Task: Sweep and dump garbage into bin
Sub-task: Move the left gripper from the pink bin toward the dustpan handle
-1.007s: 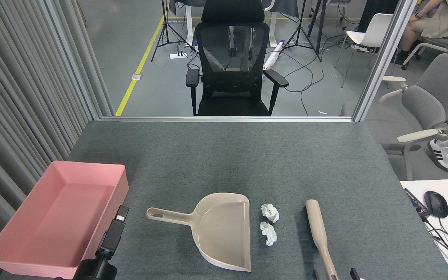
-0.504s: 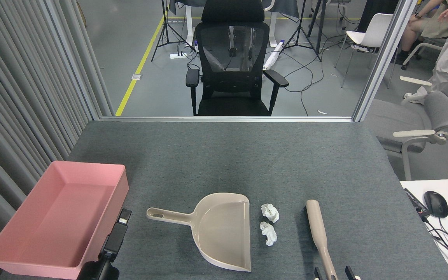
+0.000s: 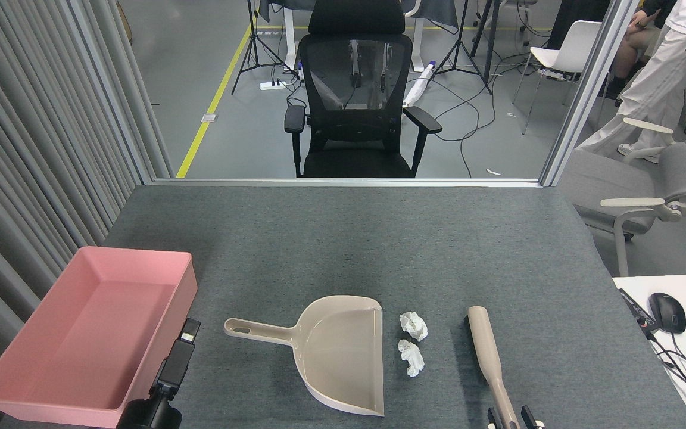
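Two small crumpled wads of garbage [image 3: 412,344] lie on the grey tabletop [image 3: 379,250], just beside the open lip of the beige dustpan [image 3: 331,351] and well apart from the pink bin [image 3: 140,262] at the left edge. The brush [image 3: 489,357] lies to the right of the wads, its handle running toward the lower edge of the view.

The step in hand looks like taking hold of the brush. To do it well, the right gripper [image 3: 511,424] should settle low around the narrow part of the handle, square to it, so the brush does not twist when lifted. The bristle end must then come down on the far side of the wads and push them leftward into the pan.

The right jaws stand narrowly apart on either side of the handle's end, very near it; whether they press on it I cannot tell, since only their tips show at the frame edge. The left gripper [image 3: 187,331] hovers between bin and dustpan handle, holding nothing; seen end-on and dark, its opening cannot be judged.
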